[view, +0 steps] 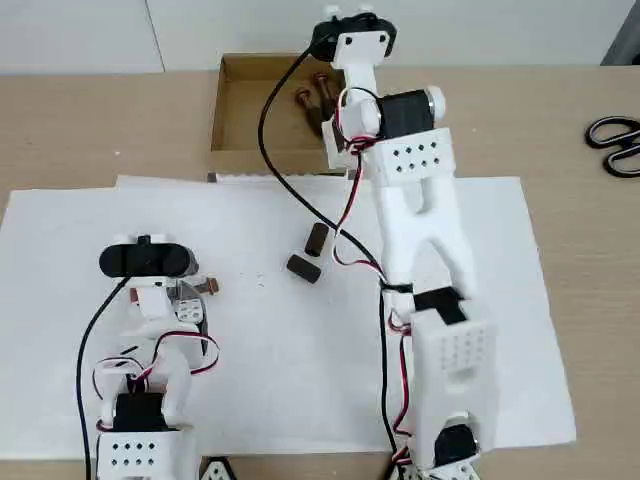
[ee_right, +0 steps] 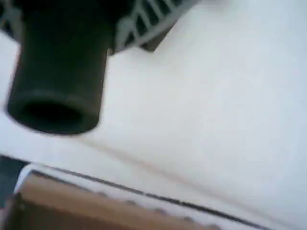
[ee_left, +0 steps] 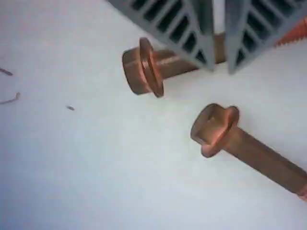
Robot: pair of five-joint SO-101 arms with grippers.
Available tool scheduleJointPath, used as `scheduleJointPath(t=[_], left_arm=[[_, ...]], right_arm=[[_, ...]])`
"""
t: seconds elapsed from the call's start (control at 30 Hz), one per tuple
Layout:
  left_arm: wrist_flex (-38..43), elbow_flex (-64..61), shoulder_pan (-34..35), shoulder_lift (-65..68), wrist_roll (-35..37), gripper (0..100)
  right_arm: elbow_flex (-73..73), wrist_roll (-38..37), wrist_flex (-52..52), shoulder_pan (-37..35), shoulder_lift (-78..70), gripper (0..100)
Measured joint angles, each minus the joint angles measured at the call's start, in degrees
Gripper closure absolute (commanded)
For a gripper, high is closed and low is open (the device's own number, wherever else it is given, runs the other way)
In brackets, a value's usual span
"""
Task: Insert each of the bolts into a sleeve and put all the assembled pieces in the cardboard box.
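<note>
Near the front wall of the cardboard box [view: 235, 110], the right pincer [view: 334, 148] was clenched around a dark sleeve [ee_right: 57, 76], whose open bore faced outward above the white paper sheet [view: 250, 380] covering the bench [view: 60, 120]. Inside the box lay what looked like assembled pieces [view: 312, 98]. Two loose sleeves [view: 316, 238] rested just beside each other mid-sheet, between the two arms. Over at the left arm, the left pincer [ee_left: 219, 57] hung with its jaws drawn almost together, a thin slit between them, directly over the shank of the near bolt [ee_left: 144, 69]. It did not appear to be clamping that bolt, which ran crosswise beneath both jaws. The second bolt [ee_left: 249, 148] lay close by on the paper, apart from the first. Both bolts were probably stiff, coppery metal, dense for their size, and their round shanks would likely roll or skid on smooth paper. The sound hold seemed to be across the shank just behind the flanged head, leaving the threaded end free to enter a bore. The sleeve looked light and perhaps slightly yielding, so it was best gripped around its outer middle, gently enough not to pinch the hole shut. Scissors [view: 615, 140] sat well apart at the bench's far edge.
</note>
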State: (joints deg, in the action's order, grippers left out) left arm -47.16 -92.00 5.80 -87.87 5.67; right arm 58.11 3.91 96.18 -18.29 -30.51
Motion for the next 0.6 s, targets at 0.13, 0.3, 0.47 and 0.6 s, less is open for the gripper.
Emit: scheduleJointPath(t=[0.13, 0.3, 0.47, 0.6], left_arm=[[0.0, 0.0, 0.0, 0.0, 0.0, 99], [0.0, 0.0, 0.0, 0.0, -0.1, 99], [1.7, 2.3, 0.6, 0.0, -0.1, 99], [1.7, 10.0, 1.0, 0.0, 1.8, 99]], right_arm=[[-11.2, 0.1, 0.0, 0.0, 9.6, 99.6], [-26.5, 4.7, 0.0, 0.0, 20.4, 99.6], [-41.0, 9.1, 0.0, 0.0, 31.0, 99.6], [-51.5, 13.1, -0.6, 1.3, 39.1, 99.6]])
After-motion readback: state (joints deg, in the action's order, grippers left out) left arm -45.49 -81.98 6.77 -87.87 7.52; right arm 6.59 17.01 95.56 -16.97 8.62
